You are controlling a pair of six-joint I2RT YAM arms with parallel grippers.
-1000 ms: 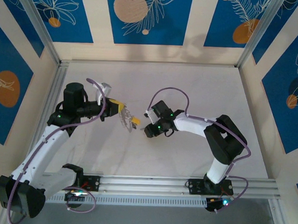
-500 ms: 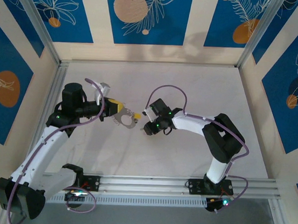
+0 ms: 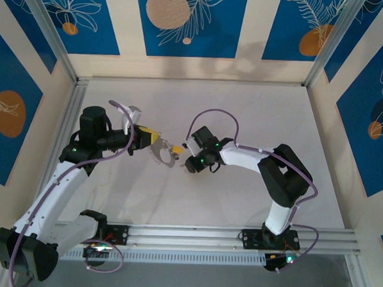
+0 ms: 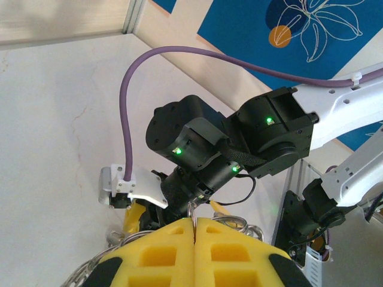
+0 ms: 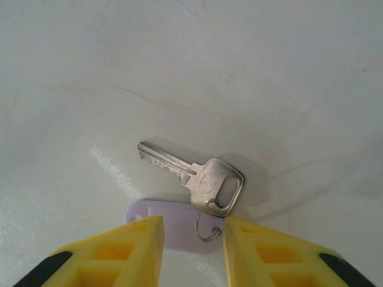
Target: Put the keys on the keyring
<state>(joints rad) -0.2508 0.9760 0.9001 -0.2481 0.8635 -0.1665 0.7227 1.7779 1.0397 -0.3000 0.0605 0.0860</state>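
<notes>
On the white table lies a small silvery key [image 5: 192, 173], joined by a little split ring to a pale lilac tag [image 5: 176, 233]. My right gripper [image 5: 191, 242] is open low over them, its yellow fingers [image 5: 139, 251] on either side of the tag and the split ring. In the top view the right gripper [image 3: 189, 165] sits just right of the keyring [image 3: 163, 156], a thin grey hoop with small keys and a yellow tag [image 3: 176, 149]. My left gripper [image 3: 151, 141] is shut on the keyring. In the left wrist view its pads [image 4: 173, 245] pinch the thin wire [image 4: 192, 210].
The right arm's black wrist [image 4: 197, 143] and purple cable [image 4: 128, 107] hang close in front of the left gripper. Aluminium frame posts and blue patterned walls [image 3: 185, 21] bound the table. Bare white tabletop [image 3: 257, 115] stretches behind and to the right.
The right gripper has moved a little left towards the keyring, and its jaws have narrowed. The keyring in the left gripper has swung from hanging askew to lying flatter.
</notes>
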